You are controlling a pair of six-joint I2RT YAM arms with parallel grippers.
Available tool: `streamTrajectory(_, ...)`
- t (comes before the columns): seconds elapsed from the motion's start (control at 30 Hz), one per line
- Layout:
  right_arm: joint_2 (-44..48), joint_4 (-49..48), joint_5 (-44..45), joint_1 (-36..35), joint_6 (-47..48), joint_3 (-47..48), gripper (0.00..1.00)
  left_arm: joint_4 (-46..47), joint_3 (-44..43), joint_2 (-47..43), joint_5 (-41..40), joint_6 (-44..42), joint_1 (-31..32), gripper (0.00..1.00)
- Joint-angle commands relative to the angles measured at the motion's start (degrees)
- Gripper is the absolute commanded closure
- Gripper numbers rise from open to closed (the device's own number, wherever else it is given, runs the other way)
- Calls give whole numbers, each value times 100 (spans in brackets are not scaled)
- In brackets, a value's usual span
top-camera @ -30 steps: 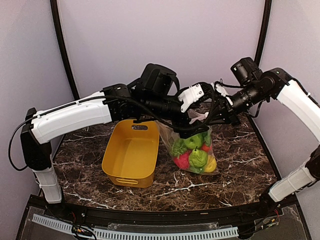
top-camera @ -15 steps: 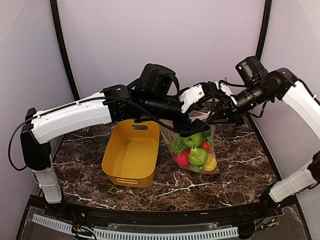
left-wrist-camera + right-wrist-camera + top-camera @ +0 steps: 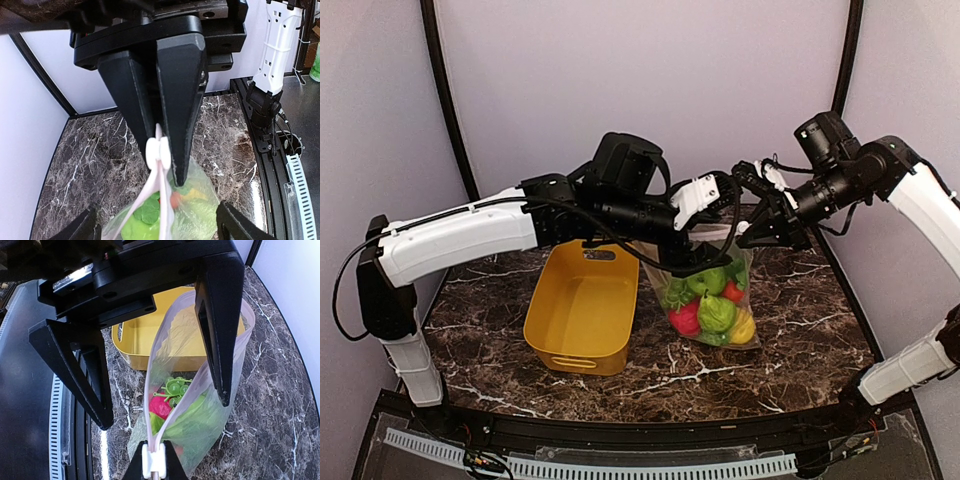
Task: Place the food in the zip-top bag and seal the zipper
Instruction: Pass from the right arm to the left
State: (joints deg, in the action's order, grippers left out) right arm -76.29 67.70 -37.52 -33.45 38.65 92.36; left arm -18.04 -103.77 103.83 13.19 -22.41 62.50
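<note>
Marble table (image 3: 800, 330), right hand (image 3: 165, 162) pinching zipper (image 3: 159, 150), clearest from the left wrist, left hand spread wide

The tub (image 3: 582, 305) is plain mustard yellow. The clear bag (image 3: 175, 345), zipper (image 3: 159, 150) whitish, shows green fruit (image 3: 716, 314), red fruit (image 3: 685, 320) and a yellow lemon (image 3: 742, 328). The table (image 3: 800, 320) is dark brown marble, white-veined; the far wall (image 3: 620, 70) pale lilac.
</note>
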Motion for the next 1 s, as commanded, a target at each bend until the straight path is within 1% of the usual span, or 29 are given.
streamTrajectory(0.0, 168, 123, -527, -79, 343, 232, 98, -188, -130, 50, -165, 165, -309, 22)
streamTrajectory(0.1, 146, 279, -623, -98, 425, 268, 96, -179, -222, 117, -63, 148, -415, 21)
streamTrajectory(0.17, 104, 362, -634, -121, 465, 274, 96, -330, -399, 252, 79, 97, -473, 20)
streamTrajectory(0.23, 95, 381, -611, -126, 476, 254, 96, -549, -573, 447, 220, 66, -509, 24)
streamTrajectory(0.3, 115, 355, -571, -131, 476, 228, 96, -562, -623, 500, 365, 90, -526, 34)
streamTrajectory(0.4, 173, 265, -521, -128, 484, 185, 96, -457, -554, 496, 527, 187, -528, 43)
streamTrajectory(0.43, 182, 242, -520, -127, 485, 186, 96, -391, -542, 480, 536, 240, -533, 52)
streamTrajectory(0.5, 188, 204, -511, -127, 479, 193, 97, -310, -504, 452, 459, 339, -544, 63)
streamTrajectory(0.53, 192, 202, -519, -124, 477, 195, 97, -290, -487, 439, 351, 363, -545, 64)
streamTrajectory(0.6, 182, 165, -520, -131, 470, 168, 97, -233, -456, 404, 94, 426, -541, 72)
streamTrajectory(0.63, 190, 134, -509, -127, 461, 136, 97, -186, -415, 369, 7, 452, -545, 79)
streamTrajectory(0.67, 195, 96, -511, -127, 447, 85, 96, -158, -389, 350, -153, 478, -545, 82)
streamTrajectory(0.7, 198, 49, -511, -126, 424, 36, 94, -95, -342, 314, -320, 494, -541, 88)
streamTrajectory(0.73, 204, -9, -511, -124, 382, -28, 90, -64, -322, 296, -393, 537, -544, 91)
streamTrajectory(0.77, 203, -87, -500, -124, 297, -90, 84, -12, -289, 271, -554, 567, -545, 93)
streamTrajectory(0.8, 195, -131, -494, -126, 206, -136, 73, 13, -274, 257, -616, 634, -546, 94)
streamTrajectory(0.83, 192, -144, -512, -120, 155, -161, 67, 47, -240, 224, -710, 664, -546, 95)
streamTrajectory(0.9, 199, -155, -549, -111, 105, -217, 62, 122, -156, 168, -766, 764, -546, 96)
streamTrajectory(0.97, 275, -232, -578, -73, 56, -263, 61, 217, -42, 101, -804, 833, -546, 96)
